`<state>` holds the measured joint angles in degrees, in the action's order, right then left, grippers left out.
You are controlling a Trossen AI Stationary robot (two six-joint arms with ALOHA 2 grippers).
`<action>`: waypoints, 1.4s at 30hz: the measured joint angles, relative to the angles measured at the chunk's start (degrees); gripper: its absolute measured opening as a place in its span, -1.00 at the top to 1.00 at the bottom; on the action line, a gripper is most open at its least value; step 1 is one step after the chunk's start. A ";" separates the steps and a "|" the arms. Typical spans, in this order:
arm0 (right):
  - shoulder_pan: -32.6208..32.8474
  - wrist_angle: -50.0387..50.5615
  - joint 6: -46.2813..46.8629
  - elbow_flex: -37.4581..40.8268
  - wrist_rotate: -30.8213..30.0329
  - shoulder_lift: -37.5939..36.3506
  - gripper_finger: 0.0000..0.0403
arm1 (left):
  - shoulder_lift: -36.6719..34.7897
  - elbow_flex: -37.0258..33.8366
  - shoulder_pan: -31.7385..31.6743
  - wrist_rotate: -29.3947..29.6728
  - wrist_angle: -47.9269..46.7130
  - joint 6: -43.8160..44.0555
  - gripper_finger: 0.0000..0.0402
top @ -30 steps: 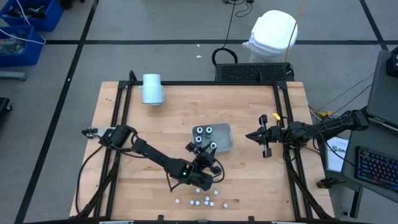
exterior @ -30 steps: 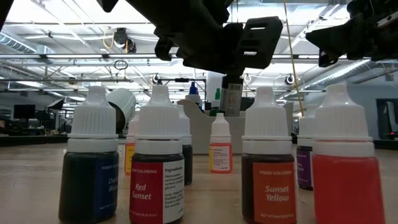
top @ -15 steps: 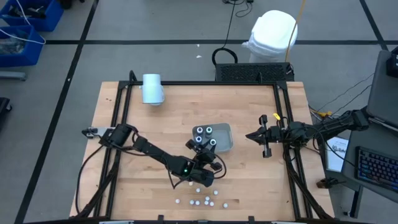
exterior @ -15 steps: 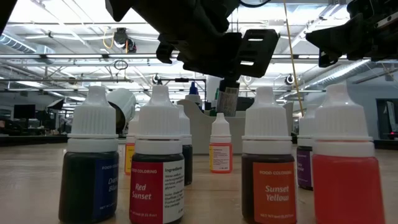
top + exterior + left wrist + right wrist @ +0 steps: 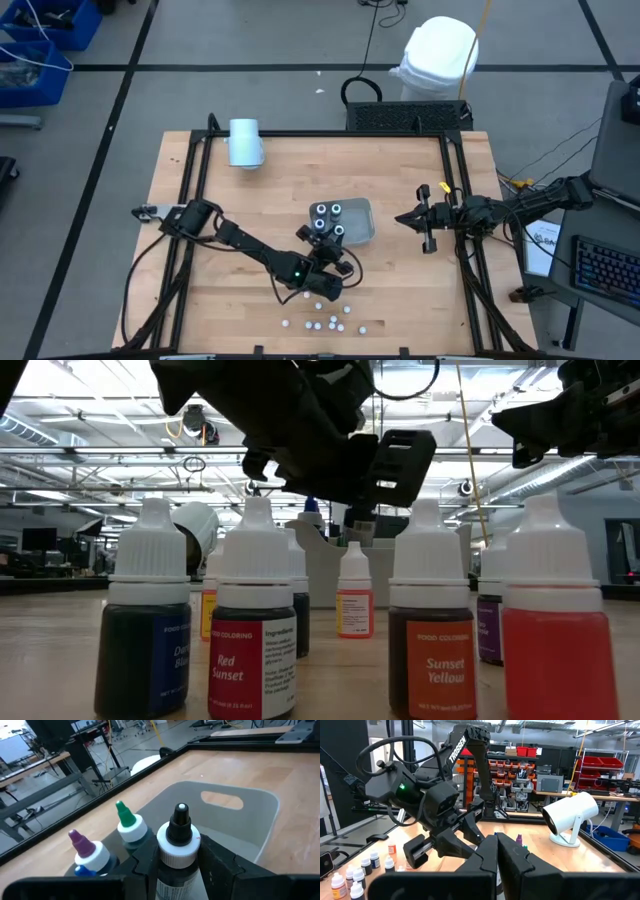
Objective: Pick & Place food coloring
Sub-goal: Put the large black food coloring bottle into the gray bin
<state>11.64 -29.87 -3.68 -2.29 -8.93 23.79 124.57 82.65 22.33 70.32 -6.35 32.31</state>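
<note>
left gripper fingers clamp a black-tipped food coloring bottle upright over the tray near its front edge, likely for placing; right gripper, fingers closed empty, waits at the table's right.

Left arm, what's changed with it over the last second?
The left gripper, shut on a black-tipped bottle, has carried it toward the tray and now holds it by the bottles standing there. The right gripper stayed shut and parked; the loose bottles haven't moved.
</note>
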 joint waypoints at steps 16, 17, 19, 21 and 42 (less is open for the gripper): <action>-0.01 0.00 0.00 -0.01 0.00 0.00 1.00 | 0.00 -3.49 -1.99 -2.92 0.35 4.58 0.42; 0.00 0.00 0.00 -0.02 -0.01 0.01 1.00 | 0.00 -3.49 -2.22 -3.40 0.36 4.24 0.42; 0.00 0.00 0.00 0.00 0.00 0.02 1.00 | -0.02 -3.49 -2.77 -4.67 0.39 4.12 0.41; -0.02 0.00 0.00 0.00 0.00 0.00 1.00 | -0.07 -3.49 -3.21 -6.03 0.42 4.19 0.38; 0.00 0.60 -0.03 -0.02 0.02 0.02 1.00 | -0.13 -3.45 -3.07 -10.08 0.85 3.18 0.29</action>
<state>11.64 -29.27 -3.72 -2.31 -8.91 23.81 124.44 79.20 19.27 60.24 -5.51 35.49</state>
